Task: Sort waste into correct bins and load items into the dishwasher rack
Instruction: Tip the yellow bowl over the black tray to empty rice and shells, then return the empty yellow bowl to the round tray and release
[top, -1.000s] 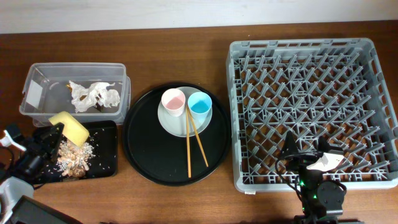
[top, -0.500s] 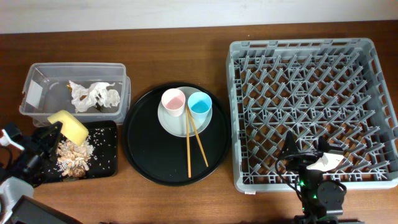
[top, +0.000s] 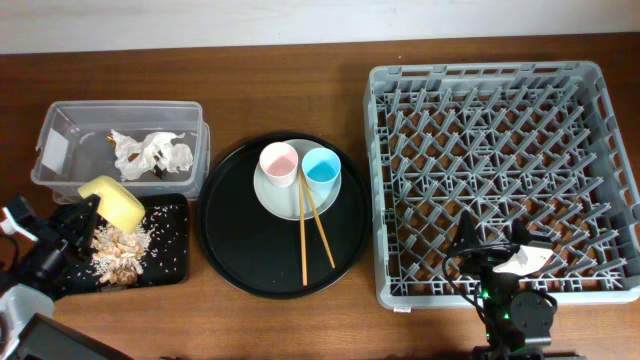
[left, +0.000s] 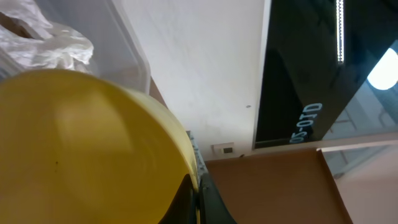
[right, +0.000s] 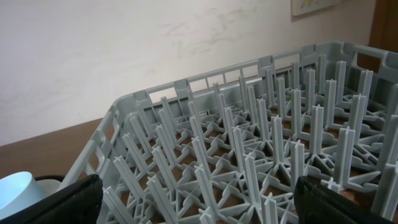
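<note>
Overhead view: where's the yellow bowl (top: 112, 201)?
– Tilted over the black tray (top: 184, 236) and its scraps (top: 118, 250), rim pinched between my left fingers (top: 84, 216). My right fingers (right: 68, 199) are spread wide, empty, over the rack (top: 500, 78).

Looking like a lab or office test room. Noting brown wooden desk (top: 300, 100) against plain white wall (right: 93, 56), grey dishwasher rack (top: 480, 72) sitting straight on that desk, dark glass panel (left: 311, 62) reflecting ceiling strip light (left: 339, 31), wall socket plate (left: 222, 149).
</note>
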